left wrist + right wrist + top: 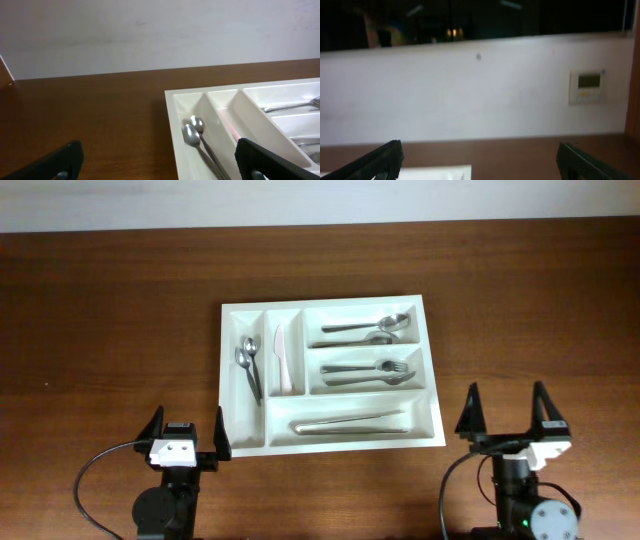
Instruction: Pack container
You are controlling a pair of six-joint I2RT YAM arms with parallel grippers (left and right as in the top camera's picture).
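Your left tool [188, 425] sits at the near edge of the desk [100, 330], fingers spread wide, nothing between them. Watch its right finger: it lines up with the near left corner of the tray [245, 425], so side room is tight there. On its other side the brown wood runs open to the desk's left edge.

Your right tool [505, 408] is spread wide too, and empty. It stands just off the tray's near right corner, apart from the rim, with bare wood ahead of it and to its right.

The tray lies mid-desk, long side across and a touch askew. Beyond it a broad strip of dark, grained wood reaches the pale wall [300, 200].

It's smooth white plastic with raised rims, rounded corners and five compartments. The left narrow slot holds two small spoons [248, 362], shiny metal, bowls toward the far end. The next slot holds a pale plastic knife [281, 360]. Of the three wide slots, the far one holds larger metal spoons [365, 330], the middle one forks [365, 370], heads all to the right. The near one holds long slim metal pieces [350, 425], too fine for you to name.
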